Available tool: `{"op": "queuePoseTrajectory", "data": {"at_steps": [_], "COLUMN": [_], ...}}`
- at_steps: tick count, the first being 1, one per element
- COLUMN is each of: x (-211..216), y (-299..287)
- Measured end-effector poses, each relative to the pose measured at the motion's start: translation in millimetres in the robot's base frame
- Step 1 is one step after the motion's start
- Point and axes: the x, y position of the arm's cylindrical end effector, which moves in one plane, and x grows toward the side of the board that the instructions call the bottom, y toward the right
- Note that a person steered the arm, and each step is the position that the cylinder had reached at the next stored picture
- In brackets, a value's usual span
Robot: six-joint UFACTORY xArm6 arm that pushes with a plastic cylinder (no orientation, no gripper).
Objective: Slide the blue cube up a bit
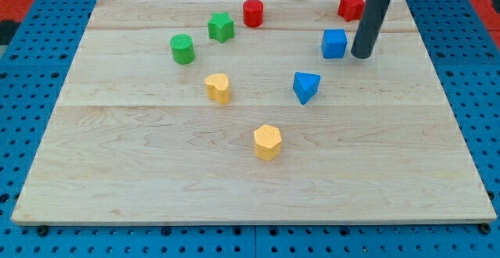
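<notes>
The blue cube (334, 44) sits on the wooden board (156, 172) at the view's upper right. My tip (362, 55) rests on the board just to the right of the cube, slightly lower, with a small gap between them. The dark rod rises from it toward the view's top.
A red block (351, 6) lies above the cube near the top edge. A blue triangular block (305, 87) lies below-left of the cube. A red cylinder (252, 12), green star (221, 27), green cylinder (182, 48), yellow heart-like block (218, 87) and yellow hexagonal block (267, 141) lie further left.
</notes>
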Motion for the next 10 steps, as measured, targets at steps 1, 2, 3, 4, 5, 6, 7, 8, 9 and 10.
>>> {"op": "queuePoseTrajectory", "data": {"at_steps": [1,2,3,4,5,6,7,8,9,10], "x": [-7,-13,5,32,33,19,2,-17,-32,-35], "y": [-15,-20,-22,-29,-50,-62,-64,-64,-64,-64]}}
